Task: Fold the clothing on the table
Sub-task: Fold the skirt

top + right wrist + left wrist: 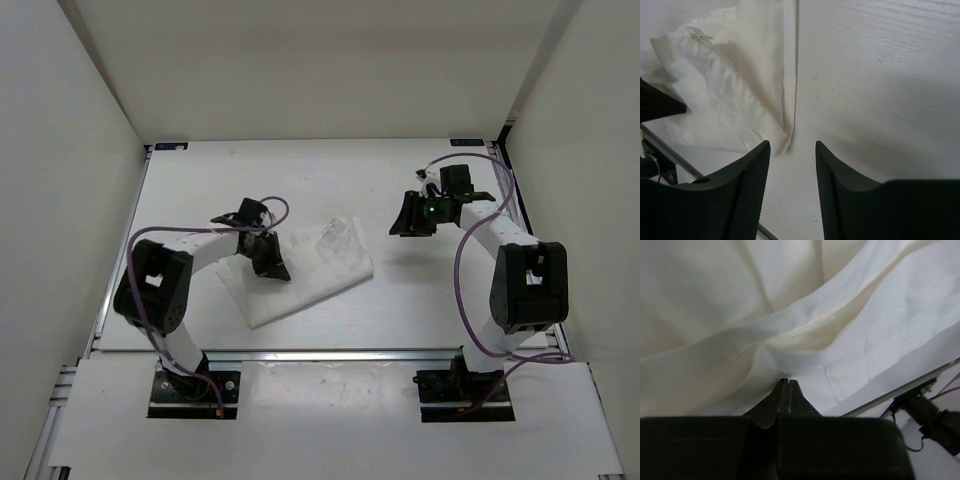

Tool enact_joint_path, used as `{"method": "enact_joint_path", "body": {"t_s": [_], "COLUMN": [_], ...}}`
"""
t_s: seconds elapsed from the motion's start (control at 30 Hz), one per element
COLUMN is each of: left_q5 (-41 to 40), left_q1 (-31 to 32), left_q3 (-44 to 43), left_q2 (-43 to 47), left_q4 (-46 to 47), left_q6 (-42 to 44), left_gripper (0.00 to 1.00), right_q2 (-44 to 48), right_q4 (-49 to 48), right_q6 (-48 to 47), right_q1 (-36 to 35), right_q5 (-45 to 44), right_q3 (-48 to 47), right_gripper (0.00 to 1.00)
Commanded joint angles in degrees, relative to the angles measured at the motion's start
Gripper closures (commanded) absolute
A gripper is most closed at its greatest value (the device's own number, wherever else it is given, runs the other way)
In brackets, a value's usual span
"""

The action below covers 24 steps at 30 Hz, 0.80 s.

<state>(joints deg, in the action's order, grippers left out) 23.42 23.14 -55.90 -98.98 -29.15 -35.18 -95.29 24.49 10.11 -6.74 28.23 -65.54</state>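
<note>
**Clothing pinched by your left gripper, right gripper open beside it**

You have the clothing lying on the table a little left of centre, between the two arms and nearer the front rail than the back wall. From the top view it reads as a rumpled white slab set at a slant. Its long edges run from lower left up to the right, and there is a more wrinkled, bunched patch near its right end (the fine weave shows only up close).

Your left gripper sits over the left part of the clothing, black against the white fabric. In the left wrist view its fingers are pressed together with no gap showing. The fabric draws into a pucker exactly at their tips, with soft folds fanning away from that spot, so it is a closed pinch on the clothing. You cannot tell how much cloth is caught, because the tips hide it.

Your right gripper is off to the right of the clothing, with a strip of bare table between them in the top view. In the right wrist view its two ribbed fingers stand apart with nothing held between them, only tabletop showing in the gap. A folded corner of the clothing ends just beyond the tip of the finger on the left of that view, and a hemmed edge runs straight up from there. This gripper is held above the table, not touching it.

Purple cables loop along both arms.
</note>
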Motion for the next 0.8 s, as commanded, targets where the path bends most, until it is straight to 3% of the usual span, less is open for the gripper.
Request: {"method": "enact_joint_path", "body": {"t_s": [0.0,0.23,0.47,0.5,0.57,0.6,0.77], "left_q5": [-3.38,-5.92,-11.81,-12.43,-14.97,-16.11,-17.54], "left_q1": [-4.93,-14.25,-14.26,-14.26,-14.35,-14.52,-16.8], "left_q3": [-2.99,6.48,19.5,20.03,20.48,20.57,19.34], "left_q2": [11.94,26.89,32.35,32.97,33.76,34.03,32.98], "left_q4": [-4.42,-8.55,-5.76,-5.49,-5.22,-5.39,-3.99], "left_q6": [0.02,-2.0,-3.75,-4.28,-4.81,-4.81,-4.46], "left_gripper": [1.0,1.0,1.0,1.0,1.0,1.0,1.0], "right_q2": [0.02,-5.35,-9.3,-9.57,-10.36,-10.19,-8.69], "right_q4": [-1.72,-0.41,2.49,3.88,6.35,6.79,6.01], "right_q6": [-1.84,-4.39,-7.56,-8.08,-8.35,-8.44,-8.79], "right_q1": [0.94,-2.91,-6.62,-6.62,-6.27,-5.83,-5.3], "right_q5": [6.73,14.58,10.97,11.06,10.71,10.27,7.55], "right_q3": [-0.99,-3.28,-6.0,-6.61,-8.2,-8.03,-6.45], "right_gripper": [0.53,0.49,0.45,0.41,0.19,0.13,0.14]}}
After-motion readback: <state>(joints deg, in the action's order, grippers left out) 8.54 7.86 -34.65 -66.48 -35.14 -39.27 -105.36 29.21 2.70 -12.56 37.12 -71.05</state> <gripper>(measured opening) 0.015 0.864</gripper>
